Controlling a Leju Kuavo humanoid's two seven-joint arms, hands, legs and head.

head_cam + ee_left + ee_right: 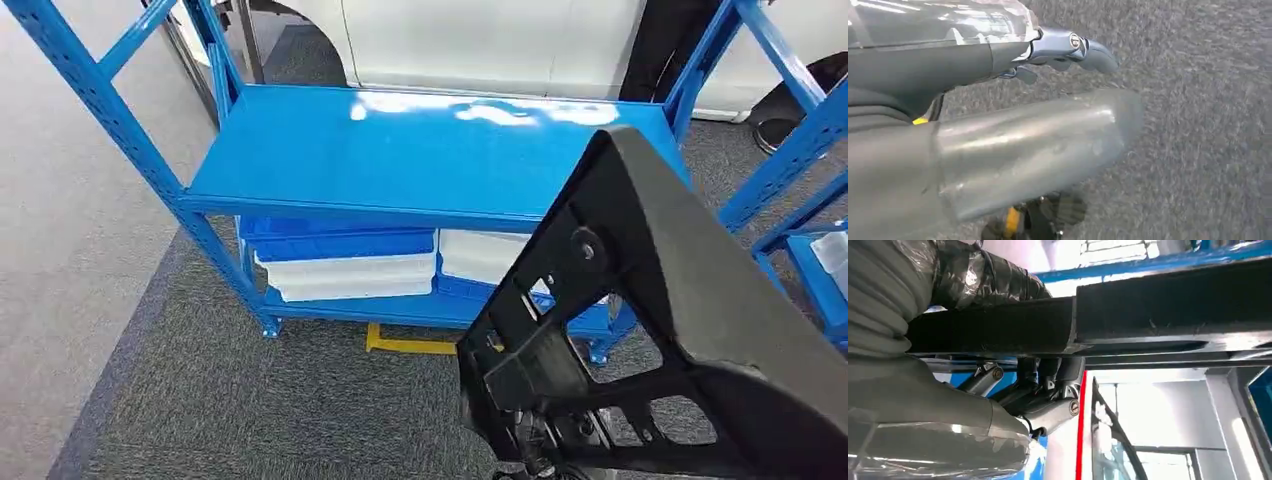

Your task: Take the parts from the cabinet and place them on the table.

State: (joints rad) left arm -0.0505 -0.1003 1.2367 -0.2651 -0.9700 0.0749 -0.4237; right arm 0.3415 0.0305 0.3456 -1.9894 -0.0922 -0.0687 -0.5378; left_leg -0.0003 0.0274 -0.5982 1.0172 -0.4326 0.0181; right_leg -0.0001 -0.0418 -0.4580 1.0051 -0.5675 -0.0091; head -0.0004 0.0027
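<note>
Head view: you've got a black bracket-like part [650, 330] raised at lower right, in front of the blue cabinet [420, 150], whose top shelf is bare. Left wrist: your left hand [1068, 50] hangs over grey carpet [1198, 125], fingers loosely apart, nothing in it. Right wrist: your right hand [1043, 395] grips the part's bar, fingers curled under it.

A blue metal rack [420, 160] stands on grey carpet [250, 400], its glossy top shelf bare and catching light, while on the lower shelf beneath it sit stacked blue and white trays [345, 262], with a yellow floor mark [410, 345] just in front of the rack.
</note>
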